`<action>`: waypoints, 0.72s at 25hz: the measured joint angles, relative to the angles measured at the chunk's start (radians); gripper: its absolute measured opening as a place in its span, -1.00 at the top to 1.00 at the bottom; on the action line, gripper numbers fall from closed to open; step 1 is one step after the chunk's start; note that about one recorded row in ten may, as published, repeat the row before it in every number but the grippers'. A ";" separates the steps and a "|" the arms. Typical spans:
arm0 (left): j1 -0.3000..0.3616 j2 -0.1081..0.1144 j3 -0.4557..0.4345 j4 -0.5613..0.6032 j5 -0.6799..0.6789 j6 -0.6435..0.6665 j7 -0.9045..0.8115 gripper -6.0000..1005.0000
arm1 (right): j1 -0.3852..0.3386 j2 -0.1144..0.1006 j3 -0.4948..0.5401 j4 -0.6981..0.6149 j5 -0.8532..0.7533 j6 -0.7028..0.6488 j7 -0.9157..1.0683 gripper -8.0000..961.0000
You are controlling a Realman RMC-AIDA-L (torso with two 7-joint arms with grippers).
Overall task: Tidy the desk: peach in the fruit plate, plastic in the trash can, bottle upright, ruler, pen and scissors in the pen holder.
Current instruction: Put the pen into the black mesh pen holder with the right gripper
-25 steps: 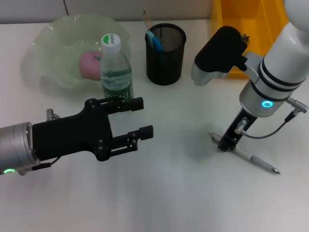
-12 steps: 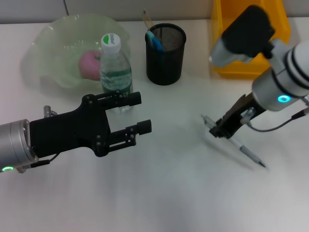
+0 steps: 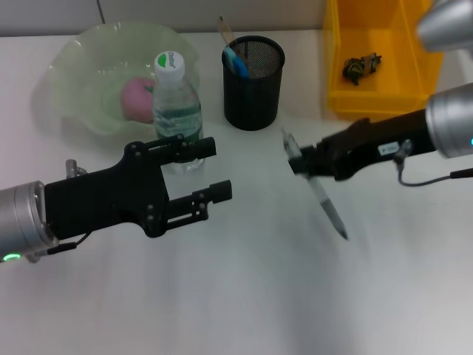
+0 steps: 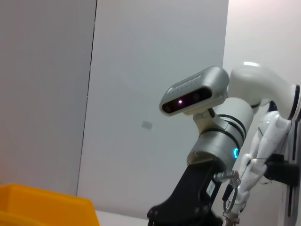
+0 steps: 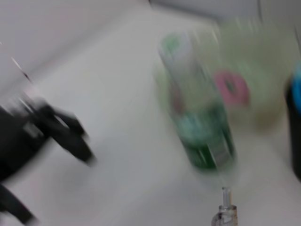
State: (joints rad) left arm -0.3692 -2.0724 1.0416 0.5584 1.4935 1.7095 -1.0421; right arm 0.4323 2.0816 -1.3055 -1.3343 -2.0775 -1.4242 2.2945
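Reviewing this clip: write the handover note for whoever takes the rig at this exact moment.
Right gripper: shut on the pen, held in the air with its tip hanging down, right of the pen holder.
Left gripper: open, empty, hovering in front of the bottle.
Done: peach in the fruit plate; bottle upright; dark scrap in the yellow bin; blue item and a wooden stick in the holder.
Left: drop the pen into the holder. Ruler and scissors cannot be identified for certain.
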 joint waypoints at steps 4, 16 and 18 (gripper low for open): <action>-0.011 0.000 0.001 0.000 -0.014 0.003 0.003 -0.26 | -0.007 -0.001 0.105 0.099 0.212 -0.016 -0.183 0.61; -0.026 0.001 0.000 0.000 -0.016 -0.019 0.005 -0.26 | 0.031 0.000 0.348 0.464 0.651 0.039 -0.717 0.58; -0.030 0.000 0.000 0.000 -0.016 -0.024 0.005 -0.26 | 0.062 -0.002 0.396 0.543 0.710 0.047 -0.789 0.57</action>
State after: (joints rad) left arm -0.3994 -2.0720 1.0414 0.5584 1.4778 1.6858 -1.0369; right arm 0.4942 2.0795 -0.9096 -0.7911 -1.3675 -1.3775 1.5057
